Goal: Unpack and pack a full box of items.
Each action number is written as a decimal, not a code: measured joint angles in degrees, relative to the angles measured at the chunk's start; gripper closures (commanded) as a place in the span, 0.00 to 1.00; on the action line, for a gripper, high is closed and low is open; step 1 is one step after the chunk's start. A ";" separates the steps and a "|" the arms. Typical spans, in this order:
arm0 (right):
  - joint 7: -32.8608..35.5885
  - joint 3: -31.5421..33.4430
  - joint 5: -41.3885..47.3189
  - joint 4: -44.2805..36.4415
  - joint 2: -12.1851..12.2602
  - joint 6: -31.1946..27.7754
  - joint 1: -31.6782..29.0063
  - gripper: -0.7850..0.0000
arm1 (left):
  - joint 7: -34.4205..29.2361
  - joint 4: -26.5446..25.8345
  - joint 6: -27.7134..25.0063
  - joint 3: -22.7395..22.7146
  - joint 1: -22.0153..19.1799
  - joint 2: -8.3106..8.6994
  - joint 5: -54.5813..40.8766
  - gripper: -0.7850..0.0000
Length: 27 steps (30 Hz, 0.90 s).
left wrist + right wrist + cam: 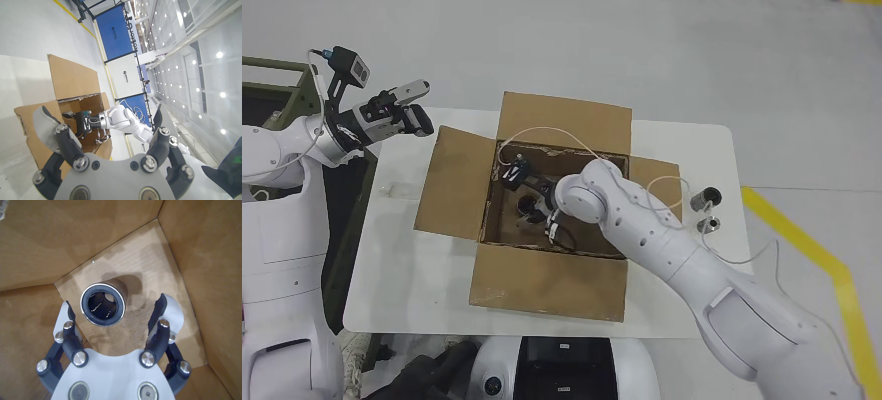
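Note:
An open cardboard box sits in the middle of the white table, its flaps spread outward. My right arm goes down into it. In the right wrist view a steel cylinder with a black-lined bore stands upright on the box floor. My right gripper hangs open above it, the cylinder closer to one finger. My left gripper is open and empty off the table's far left corner. From there it faces the box and the right gripper inside.
Two small metal cylinders stand on the table just right of the box. A dark green crate sits beyond the table's left edge. A white cable loops over the box's back flap.

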 measured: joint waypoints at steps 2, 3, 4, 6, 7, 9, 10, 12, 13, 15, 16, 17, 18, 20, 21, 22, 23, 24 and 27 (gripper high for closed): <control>-0.14 -0.14 0.00 0.68 -0.33 -0.10 0.17 0.34 | 0.00 0.00 0.00 0.00 0.00 0.00 0.00 0.00; -0.24 -0.19 0.05 1.10 -0.53 -0.22 0.27 0.51 | 0.00 0.00 0.00 0.00 0.00 0.00 0.00 0.00; -0.31 -0.21 0.10 1.39 -0.67 -0.32 0.36 0.56 | 0.00 0.00 0.00 0.00 0.00 0.00 0.00 0.00; -0.46 -0.23 0.14 1.95 -0.98 -0.53 0.53 0.72 | 0.00 0.00 0.00 0.00 0.00 0.00 0.00 0.00; -0.54 -0.23 0.14 2.14 -1.08 -0.64 0.58 0.84 | 0.00 0.00 0.00 0.00 0.00 0.00 0.00 0.00; -0.76 -0.10 0.10 2.49 -1.26 -0.83 0.68 1.00 | 0.00 0.00 0.00 0.00 0.00 0.00 0.00 0.00; -0.85 0.01 0.06 2.59 -1.31 -0.88 0.70 1.00 | 0.00 0.00 0.00 0.00 0.00 0.00 0.00 0.00; -1.07 0.39 0.01 2.55 -1.33 -1.13 0.68 1.00 | 0.00 0.00 0.00 0.00 0.00 0.00 0.00 0.00; -1.14 0.62 0.01 2.41 -1.29 -1.30 0.62 1.00 | 0.00 0.00 0.00 0.00 0.00 0.00 0.00 0.00; -1.13 1.23 -0.17 1.84 -1.07 -1.64 0.40 1.00 | 0.00 0.00 0.00 0.00 0.00 0.00 0.00 0.00; -1.06 1.50 -0.36 1.47 -0.94 -1.73 0.24 1.00 | 0.00 0.00 0.00 0.00 0.00 0.00 0.00 0.00; -0.97 1.77 -0.57 0.99 -0.78 -1.83 0.04 1.00 | 0.00 0.00 0.00 0.00 0.00 0.00 0.00 0.00; -0.83 2.14 -0.95 0.20 -0.54 -1.97 -0.29 1.00 | 0.00 0.00 0.00 0.00 0.00 0.00 0.00 0.00; -0.49 2.92 -1.84 -1.62 0.02 -2.19 -1.04 1.00 | 0.00 0.00 0.00 0.00 0.00 0.00 0.00 0.00; -0.32 3.33 -2.21 -2.53 0.30 -2.28 -1.44 1.00 | 0.00 0.00 0.00 0.00 0.00 0.00 0.00 0.00; -0.10 3.80 -2.57 -3.48 0.62 -2.37 -1.87 1.00 | 0.00 0.00 0.00 0.00 0.00 0.00 0.00 0.00; 0.17 4.31 -2.94 -4.50 0.95 -2.43 -2.33 1.00 | 0.00 0.00 0.00 0.00 0.00 0.00 0.00 0.00; 0.55 5.06 -3.46 -5.95 1.43 -2.47 -2.98 1.00 | 0.00 0.00 0.00 0.00 0.00 0.00 0.00 0.00; 1.55 7.30 -4.62 -10.00 2.72 -2.48 -4.90 1.00 | 0.00 0.00 0.00 0.00 0.00 0.00 0.00 0.00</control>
